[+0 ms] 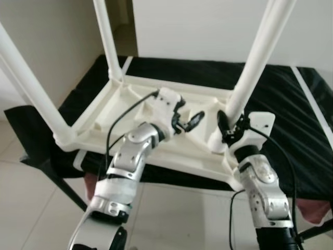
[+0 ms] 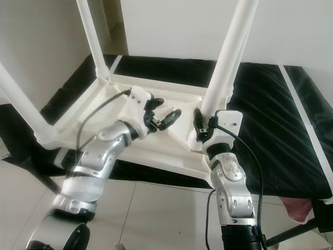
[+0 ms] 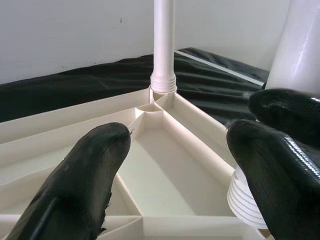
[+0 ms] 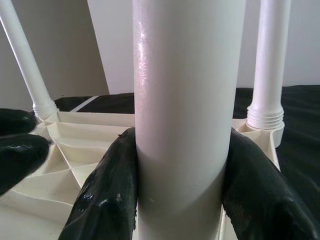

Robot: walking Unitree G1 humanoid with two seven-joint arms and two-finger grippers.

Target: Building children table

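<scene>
Black cloth point(image 1: 291, 120) is covering the platform where the upturned white tabletop point(image 1: 156, 151) is lying. Right gripper point(image 1: 231, 125) is clamping the near-right leg point(image 1: 252, 62) just above its socket; left gripper point(image 1: 187, 121) is hovering spread open over the ribbed underside beside it.

A black cloth point(image 1: 291, 109) covers the raised surface — a white strip point(image 1: 308, 91) runs along it on the right, another point(image 1: 126, 63) at its far left. Black frame legs point(image 1: 62, 182) angle down to the pale tiled floor point(image 1: 31, 208). White walls point(image 1: 208, 26) stand behind. Something reddish-pink point(image 2: 296, 208) — perhaps fabric — sits low right.
</scene>
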